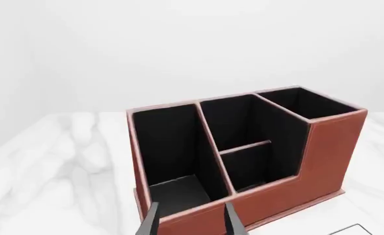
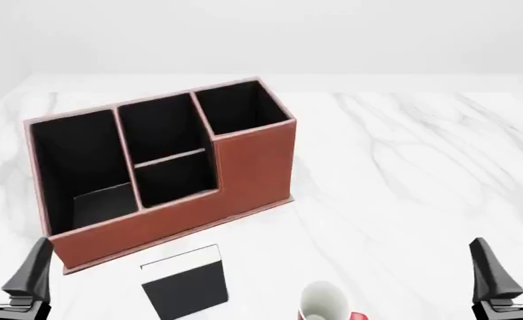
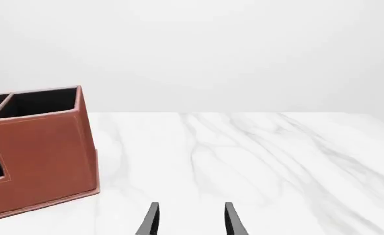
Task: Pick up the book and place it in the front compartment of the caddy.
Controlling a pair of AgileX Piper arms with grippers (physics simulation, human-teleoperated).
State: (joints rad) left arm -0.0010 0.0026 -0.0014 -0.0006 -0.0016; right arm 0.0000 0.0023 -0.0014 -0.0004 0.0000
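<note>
Front view: both grippers, left (image 2: 8,270) and right (image 2: 511,267), gape empty; book (image 2: 186,283) lies between them, before the caddy (image 2: 253,167).

Bright, even, diffuse light fills all three renders, with no glare. The caddy (image 2: 243,167) casts only a faint soft shadow on the white marble table (image 2: 404,173); its black lining stays uniformly dark. Everything is in focus and edges are slightly soft, without visible distortion.
</note>
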